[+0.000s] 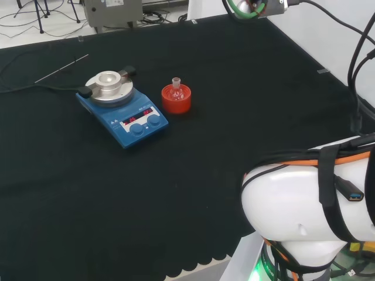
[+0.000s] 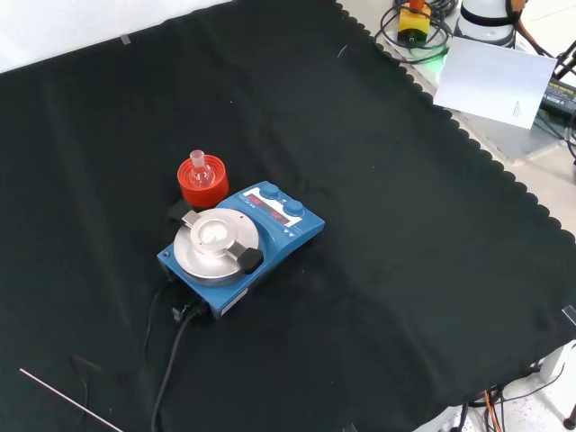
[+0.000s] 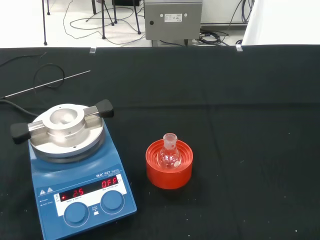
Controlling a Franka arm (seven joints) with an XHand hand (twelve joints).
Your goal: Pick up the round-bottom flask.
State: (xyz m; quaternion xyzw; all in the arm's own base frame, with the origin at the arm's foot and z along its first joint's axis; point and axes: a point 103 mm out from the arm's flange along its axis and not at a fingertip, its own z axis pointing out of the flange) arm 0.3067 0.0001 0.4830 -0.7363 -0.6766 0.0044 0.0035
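Head view: flask (image 1: 176,89), clear glass, upright in a red ribbed stand (image 1: 176,100) on the bench (image 1: 117,193), toward the far edge. Blue hotplate (image 1: 122,111) with a silver top just beside the stand, on its left. Thin rod (image 1: 61,68) lies near the far left corner.

Front view: flask (image 2: 201,173) in the stand (image 2: 202,184), a little apart from the hotplate (image 2: 241,247) on its far side. Black cable (image 2: 171,378) runs from the hotplate to the near edge.

Wrist view: flask (image 3: 169,152) neck up, seated in the stand (image 3: 169,165); hotplate (image 3: 75,170) beside it.

Fingers: cannot tell their state.
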